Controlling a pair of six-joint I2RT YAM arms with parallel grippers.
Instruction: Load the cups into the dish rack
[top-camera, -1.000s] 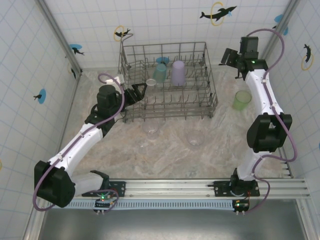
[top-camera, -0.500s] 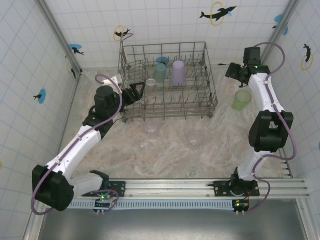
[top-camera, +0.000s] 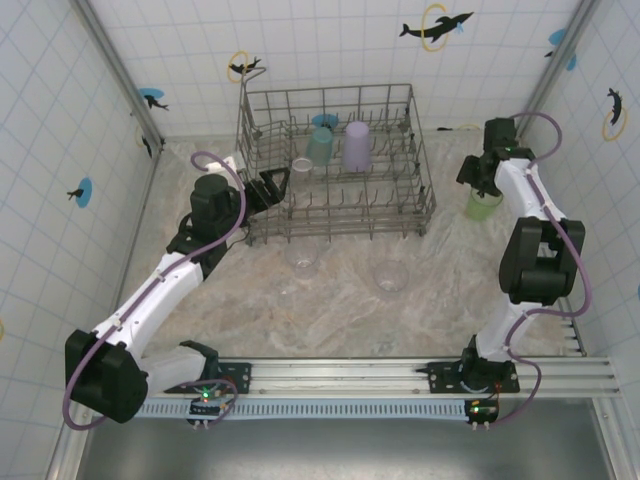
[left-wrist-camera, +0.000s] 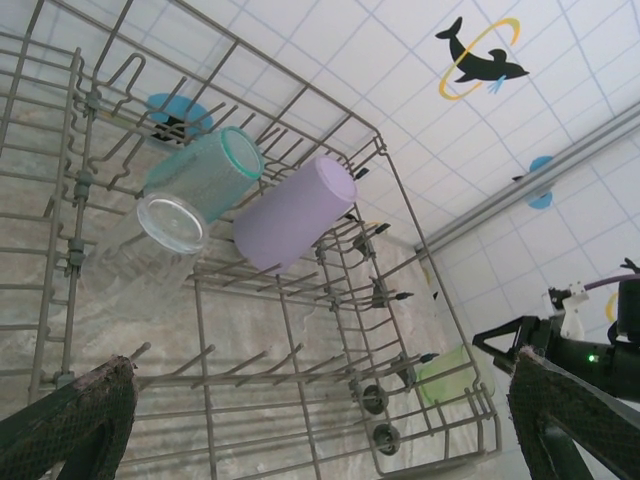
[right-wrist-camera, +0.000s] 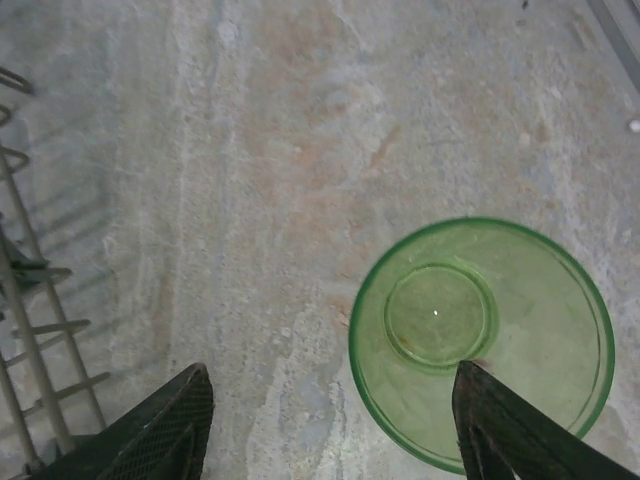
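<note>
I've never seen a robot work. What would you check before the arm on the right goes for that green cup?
1. Light green plastic cup upright, mouth up: ok.
2. Right end effector straddling the cup's rim, one finger over its inside, one outside: ok.
3. Jaws closed on the rim: not ok, they stand apart.
4. Finger touching the cup wall: cannot tell.
5. Free tines in the grey wire dish rack: ok.
6. Left end effector open, at the rack's left end, far from the green cup: ok.
</note>
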